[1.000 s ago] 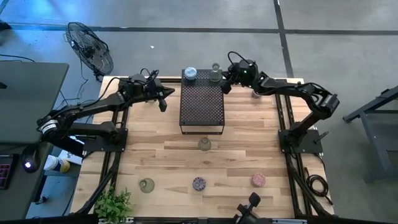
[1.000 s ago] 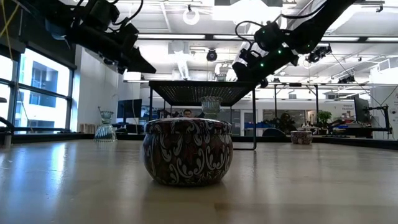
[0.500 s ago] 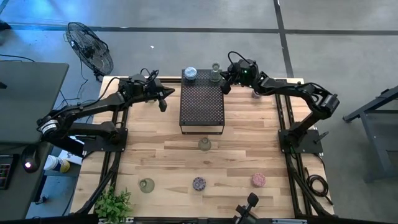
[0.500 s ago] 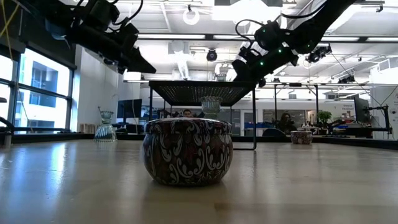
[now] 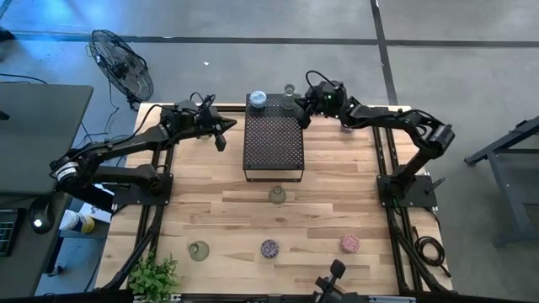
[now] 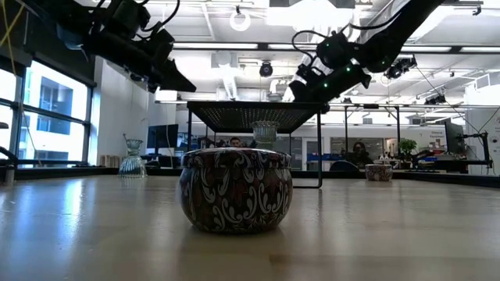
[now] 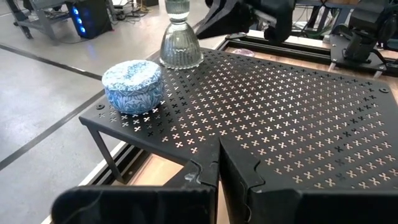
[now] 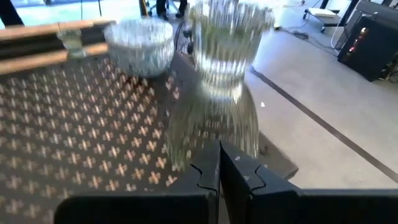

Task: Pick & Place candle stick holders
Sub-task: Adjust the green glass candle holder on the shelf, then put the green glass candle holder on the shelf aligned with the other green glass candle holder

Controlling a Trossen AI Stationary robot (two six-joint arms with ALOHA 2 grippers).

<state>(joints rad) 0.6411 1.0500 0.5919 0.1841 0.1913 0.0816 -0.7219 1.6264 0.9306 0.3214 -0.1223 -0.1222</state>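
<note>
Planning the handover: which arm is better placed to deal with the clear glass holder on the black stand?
Right. Its tool sits against the clear holder at the stand's far corner; the left tool waits off the stand's other side.

Two arms, one black stand, two holders on it, six on table.

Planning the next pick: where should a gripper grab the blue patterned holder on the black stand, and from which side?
Grip the blue patterned holder across its round side wall, coming straight down from above. It sits upright, squat and lidded near the stand's corner, with the clear glass holder close by, so a sideways approach looks tighter.
</note>
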